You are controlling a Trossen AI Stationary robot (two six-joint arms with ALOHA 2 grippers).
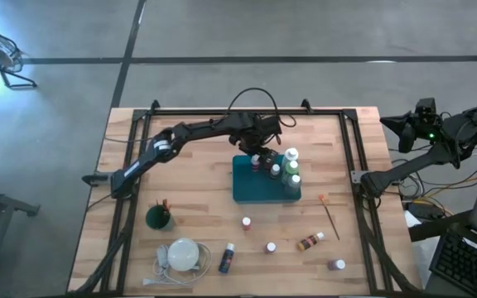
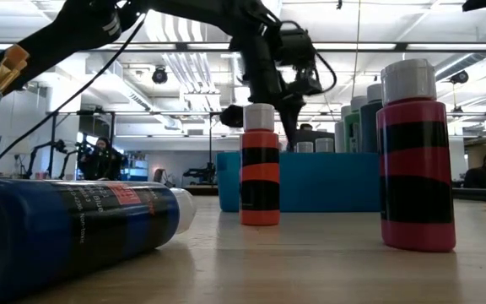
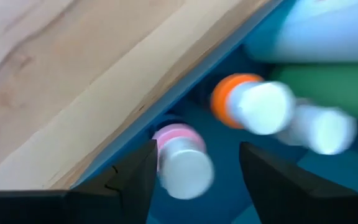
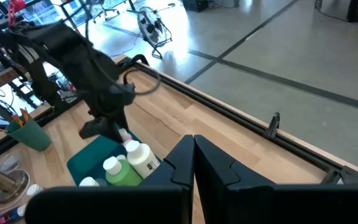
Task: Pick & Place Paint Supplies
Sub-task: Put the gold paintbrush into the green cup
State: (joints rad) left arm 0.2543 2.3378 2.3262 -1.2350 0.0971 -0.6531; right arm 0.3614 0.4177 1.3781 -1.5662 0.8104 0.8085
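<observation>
I count about six bottles standing in the teal tray (image 1: 251, 189) and five more loose on the worktop (image 1: 197, 141): two upright near its middle, one lying by the white disc (image 1: 184, 253), one lying brown, one at the front right. One brush (image 1: 330, 214) lies right of the tray; the green cup (image 1: 159, 218) holds more, too small to count. My left gripper (image 3: 194, 171) hangs over the tray with jaws apart around a pink bottle (image 3: 180, 157), gripping nothing; the right gripper (image 4: 194, 163) is closed, empty, parked off the worktop's right edge.
</observation>
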